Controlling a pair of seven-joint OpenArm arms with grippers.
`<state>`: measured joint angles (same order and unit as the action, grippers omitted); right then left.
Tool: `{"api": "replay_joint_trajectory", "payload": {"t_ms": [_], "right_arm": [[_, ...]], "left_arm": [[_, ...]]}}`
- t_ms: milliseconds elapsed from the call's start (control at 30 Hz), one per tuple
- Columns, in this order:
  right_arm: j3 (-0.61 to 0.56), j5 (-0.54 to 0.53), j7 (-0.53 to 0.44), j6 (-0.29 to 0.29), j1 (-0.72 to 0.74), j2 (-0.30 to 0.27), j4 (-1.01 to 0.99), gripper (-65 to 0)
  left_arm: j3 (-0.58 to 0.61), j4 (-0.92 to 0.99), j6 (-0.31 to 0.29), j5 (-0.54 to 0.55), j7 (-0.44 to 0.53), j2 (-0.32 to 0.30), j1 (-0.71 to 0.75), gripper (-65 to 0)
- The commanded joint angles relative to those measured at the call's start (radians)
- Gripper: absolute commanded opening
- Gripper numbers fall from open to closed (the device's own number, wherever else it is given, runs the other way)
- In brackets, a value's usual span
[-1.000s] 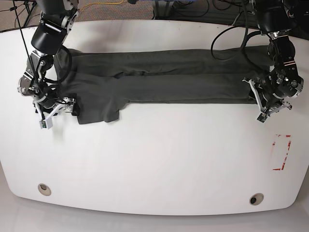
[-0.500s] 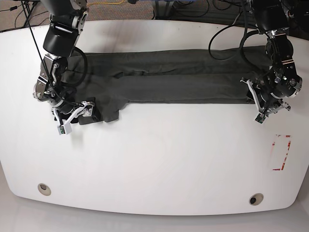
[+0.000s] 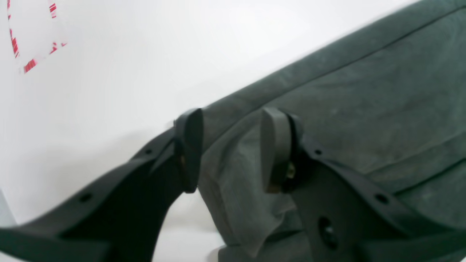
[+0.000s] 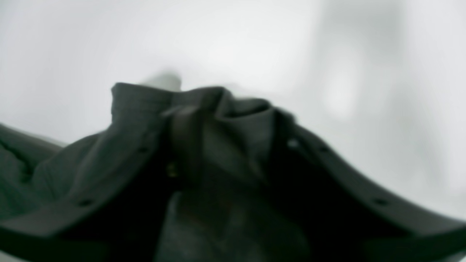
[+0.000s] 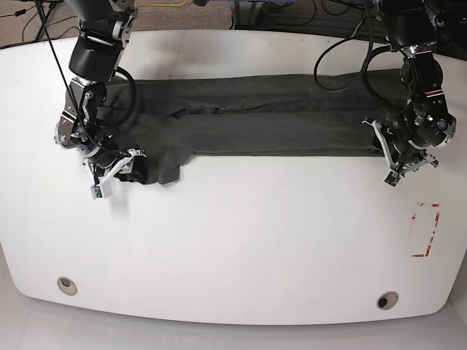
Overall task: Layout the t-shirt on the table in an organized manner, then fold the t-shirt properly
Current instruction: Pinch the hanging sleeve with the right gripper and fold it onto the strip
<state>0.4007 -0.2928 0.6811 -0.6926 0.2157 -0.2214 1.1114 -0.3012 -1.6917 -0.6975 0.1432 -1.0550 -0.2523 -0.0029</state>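
The dark grey t-shirt (image 5: 255, 120) lies as a long folded band across the far half of the white table (image 5: 233, 240). At its near-left corner, my right gripper (image 5: 128, 169) is closing on bunched cloth. The blurred right wrist view shows the t-shirt (image 4: 138, 102) gathered up between the fingers of the right gripper (image 4: 233, 127). My left gripper (image 5: 381, 146) sits at the band's right end. In the left wrist view the t-shirt (image 3: 364, 91) fills the gap of the left gripper (image 3: 233, 153), with the cloth lying flat below the part-open fingers.
A red-and-white sticker (image 5: 426, 231) is on the table near the right edge, also seen as the sticker (image 3: 22, 54) in the left wrist view. Two grommet holes (image 5: 67, 284) (image 5: 387, 300) sit near the front edge. Cables run behind the table's far edge.
My right gripper moved in from beside the shirt onto its near-left corner and is closing on the cloth. The left arm has held its place at the right end.
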Motion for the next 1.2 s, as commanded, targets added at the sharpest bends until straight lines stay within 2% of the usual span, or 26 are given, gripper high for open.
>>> {"api": "replay_joint_trajectory", "payload": {"t_ms": [0, 67, 100, 233, 467, 633, 767, 1000, 1167], "right_arm": [[-0.003, 0.011, 0.024, -0.006, 0.009, -0.005, 0.006, -56.4], [-0.003, 0.011, 0.025, -0.006, 0.009, -0.005, 0.012, -64.0], [-0.003, 0.011, 0.027, -0.006, 0.009, -0.005, 0.017, -65.0], [-0.009, 0.005, 0.047, -0.006, 0.004, -0.005, 0.075, -64.4], [-0.021, -0.035, 0.19, -0.006, -0.002, 0.02, 0.215, -65.0], [-0.027, -0.124, 0.306, -0.006, -0.037, 0.026, 0.352, -65.0], [-0.029, -0.239, 0.418, -0.006, -0.058, 0.029, 0.456, -65.0], [-0.036, -0.42, 0.546, -0.006, -0.112, 0.029, 0.6, -65.0], [-0.084, -0.517, 0.628, -0.006, -0.164, 0.014, 0.686, -65.0]], "left_arm": [[-0.005, -0.015, -0.001, 0.003, 0.014, -0.012, -0.018, -40.7], [-0.005, -0.015, -0.001, 0.003, 0.014, -0.012, -0.018, -40.7], [-0.005, -0.015, -0.001, 0.003, 0.014, -0.012, -0.018, -40.7], [-0.005, -0.014, -0.001, 0.002, 0.014, -0.012, -0.018, -40.7], [-0.005, -0.012, -0.001, 0.0, 0.014, -0.012, -0.018, -40.7], [-0.005, -0.012, -0.001, 0.0, 0.014, -0.012, -0.018, -40.7], [-0.005, -0.012, -0.001, 0.0, 0.014, -0.012, -0.016, -40.7], [-0.005, -0.012, -0.001, 0.0, 0.014, -0.012, -0.013, -40.7], [-0.005, -0.012, -0.001, -0.001, 0.014, -0.012, -0.012, -40.7]]}}
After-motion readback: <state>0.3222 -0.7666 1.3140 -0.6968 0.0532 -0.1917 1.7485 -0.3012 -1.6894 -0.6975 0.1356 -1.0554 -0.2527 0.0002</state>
